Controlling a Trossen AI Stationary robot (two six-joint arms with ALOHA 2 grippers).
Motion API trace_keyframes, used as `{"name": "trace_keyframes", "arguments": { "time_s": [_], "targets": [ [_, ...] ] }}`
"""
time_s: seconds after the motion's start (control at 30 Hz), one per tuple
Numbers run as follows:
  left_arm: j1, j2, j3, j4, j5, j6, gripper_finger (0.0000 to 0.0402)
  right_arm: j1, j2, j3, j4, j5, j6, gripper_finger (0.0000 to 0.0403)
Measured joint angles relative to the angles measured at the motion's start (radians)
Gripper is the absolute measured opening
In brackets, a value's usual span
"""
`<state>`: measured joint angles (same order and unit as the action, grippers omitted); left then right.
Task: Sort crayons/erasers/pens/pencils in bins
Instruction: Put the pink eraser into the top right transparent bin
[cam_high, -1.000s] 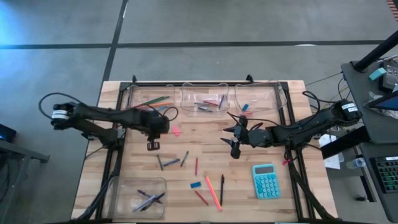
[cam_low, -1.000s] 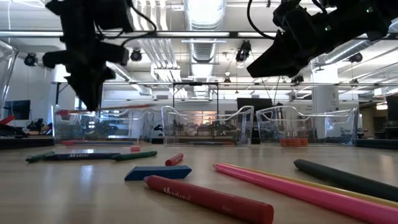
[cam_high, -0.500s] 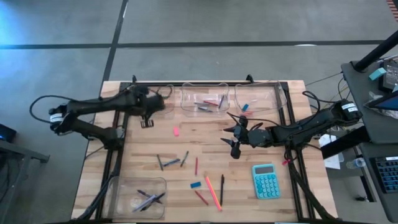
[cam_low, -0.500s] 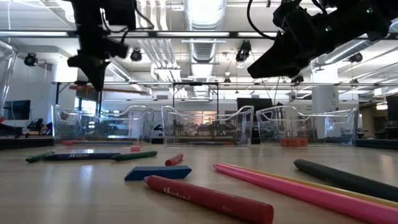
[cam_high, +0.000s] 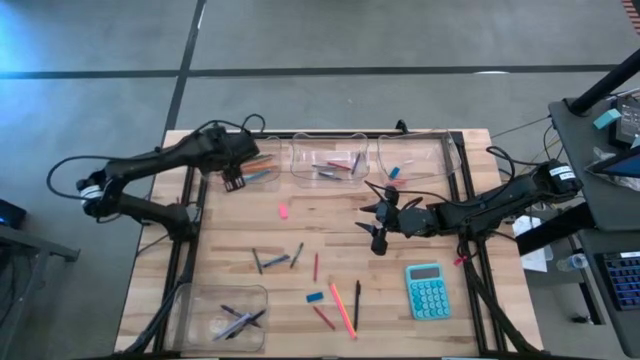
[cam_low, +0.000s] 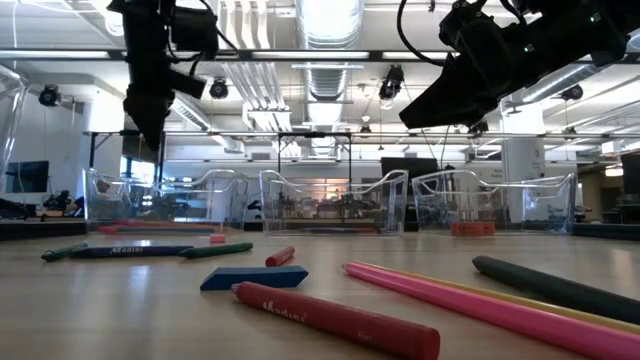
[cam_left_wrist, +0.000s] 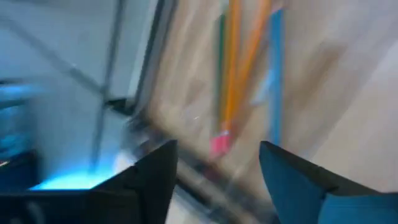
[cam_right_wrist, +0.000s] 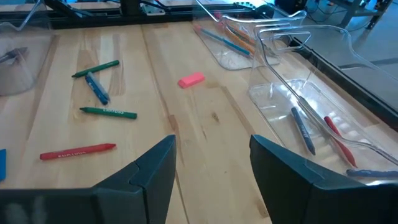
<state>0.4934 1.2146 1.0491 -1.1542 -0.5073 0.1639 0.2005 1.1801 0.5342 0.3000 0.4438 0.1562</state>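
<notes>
The wooden table (cam_high: 220, 270) fills the middle of the high view. Three clear bins sit in a row along its top edge. The left bin (cam_high: 213, 150) has long pencils (cam_high: 262, 161) in it, orange, green and blue. The middle bin (cam_high: 328, 160) holds crayons (cam_high: 330, 170). The right bin (cam_high: 420, 157) holds a small blue eraser (cam_high: 393, 172). A fourth bin (cam_high: 222, 314) sits at the lower left of the table with dark pens (cam_high: 240, 320) inside.

The left gripper (cam_high: 234, 183) hangs at the near edge of the left bin, in the upper left of the table. Its fingers are spread apart and hold nothing. In its wrist view the pencils lie in the bin just past the fingers.

The right gripper (cam_high: 378, 224) hangs over the middle right of the table. Its fingers are apart and empty too.

A teal calculator (cam_high: 427, 290) lies at the lower right.

Loose things lie in the middle of the table. There is a long pink pencil (cam_high: 343, 309), a black pen (cam_high: 356, 292), green and blue crayons (cam_high: 272, 260), a red crayon (cam_high: 322, 317), a blue eraser (cam_high: 314, 297) and a pink eraser (cam_high: 283, 210).
</notes>
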Motion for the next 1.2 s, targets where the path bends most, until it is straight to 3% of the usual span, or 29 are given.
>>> {"name": "trace_keyframes", "arguments": {
  "time_s": [0.13,0.17,0.37,0.57,0.73,1.0,1.2],
  "targets": [
    [-0.071,-0.044,-0.016,0.110,0.268,-0.051,0.0230,0.000,0.000,0.000,0.000,0.000,0.000,0.0194],
    [-0.102,-0.052,-0.029,0.143,0.295,-0.079,0.0230,0.000,0.000,0.000,0.000,0.000,0.000,0.0194],
    [-0.316,-0.018,-0.108,0.237,0.300,-0.200,0.0216,0.000,0.000,0.000,-0.003,0.000,0.015,0.0194],
    [-0.444,0.048,-0.192,0.416,0.307,-0.261,0.0212,0.000,0.000,0.000,-0.004,0.000,0.017,0.0194],
    [-0.426,0.103,-0.220,0.570,0.308,-0.263,0.0212,0.000,0.000,-0.001,-0.005,0.000,0.019,0.0194],
    [-0.387,0.193,-0.225,0.660,0.316,-0.393,0.0212,0.000,0.000,-0.001,-0.013,0.000,0.018,0.0194],
    [-0.412,0.182,-0.313,0.812,0.287,-0.486,0.0212,0.000,0.000,-0.001,-0.014,-0.002,0.021,0.0194]
  ]
}}
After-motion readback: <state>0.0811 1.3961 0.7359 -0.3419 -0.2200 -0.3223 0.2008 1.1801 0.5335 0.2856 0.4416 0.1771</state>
